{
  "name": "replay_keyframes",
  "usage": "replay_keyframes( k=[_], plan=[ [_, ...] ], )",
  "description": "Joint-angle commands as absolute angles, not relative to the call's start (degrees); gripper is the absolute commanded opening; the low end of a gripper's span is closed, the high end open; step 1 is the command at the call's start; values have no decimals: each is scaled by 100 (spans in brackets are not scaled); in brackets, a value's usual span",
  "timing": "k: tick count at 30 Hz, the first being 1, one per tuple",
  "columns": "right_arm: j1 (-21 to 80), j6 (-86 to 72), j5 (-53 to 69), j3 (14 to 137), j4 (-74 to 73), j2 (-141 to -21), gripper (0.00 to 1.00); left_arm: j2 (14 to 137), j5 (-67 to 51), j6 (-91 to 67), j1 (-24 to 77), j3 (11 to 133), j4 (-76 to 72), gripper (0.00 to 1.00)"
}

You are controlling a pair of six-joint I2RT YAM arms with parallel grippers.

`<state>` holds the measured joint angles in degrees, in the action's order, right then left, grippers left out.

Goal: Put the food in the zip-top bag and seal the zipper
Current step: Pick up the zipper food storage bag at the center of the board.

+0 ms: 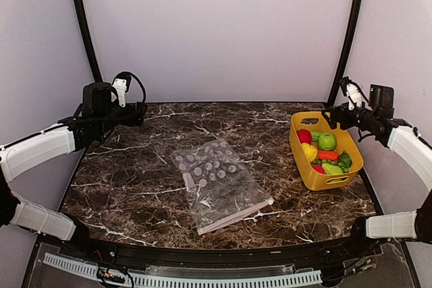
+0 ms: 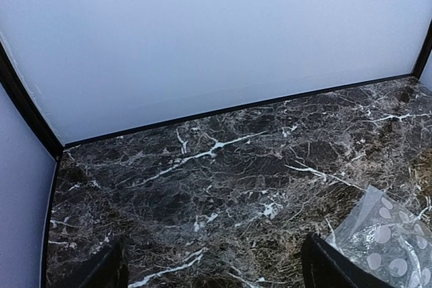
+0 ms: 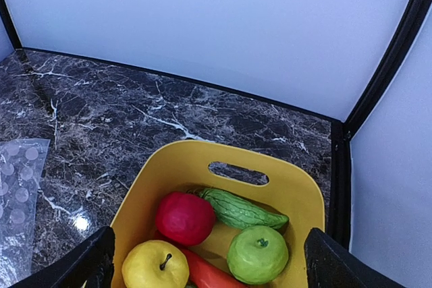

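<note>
The zip-top bag (image 1: 214,183) lies flat mid-table, clear with greyish dots; the zipper (image 1: 236,215) is the pinkish strip on its near-right edge. The food sits in a yellow basket (image 1: 302,166) at the right: a red ball (image 3: 184,217), a yellow fruit (image 3: 155,266), a green apple (image 3: 257,254), a green cucumber (image 3: 239,209) and an orange carrot (image 3: 206,273). My right gripper (image 3: 216,264) hangs open above the basket's far end, holding nothing. My left gripper (image 2: 219,271) is open and empty over bare table at the far left, with a bag corner (image 2: 388,237) to its right.
White walls with black corner posts (image 1: 349,32) close in the back and sides of the marble table (image 1: 135,180). The basket stands near the right wall. A ribbed white strip (image 1: 202,278) runs along the near edge.
</note>
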<state>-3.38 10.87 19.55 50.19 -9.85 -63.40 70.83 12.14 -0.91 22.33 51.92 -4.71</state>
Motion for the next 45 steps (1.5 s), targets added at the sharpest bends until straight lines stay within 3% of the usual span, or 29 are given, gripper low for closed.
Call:
replay_keyframes(
  k=[1,9,13,23,30,39,42,45],
  plan=[
    [-458,1140,1983,4605,-519,-6092,96,7186,444,-168,2138,5062,-700,85],
    [-564,1971,2594,3992,-468,-5888,98,7534,-589,-320,2163,5156,-784,67],
    [-576,2141,2774,3953,-496,-5958,99,7548,-735,-146,2385,5123,-761,63],
    [-258,2220,3199,4456,-1100,-6406,85,7616,-861,242,3394,5398,-182,62],
    [516,2696,2861,5134,-2266,-6862,81,7848,-1138,733,4272,5655,469,61],
    [593,2541,2697,4743,-1669,-6965,83,8705,271,1231,6416,6696,1881,59],
    [598,2482,2633,4783,-1664,-7128,83,9214,789,1226,7107,7063,2472,56],
    [595,2470,2620,4729,-1567,-7137,83,9564,1254,1021,7503,7385,2779,46]
  ],
)
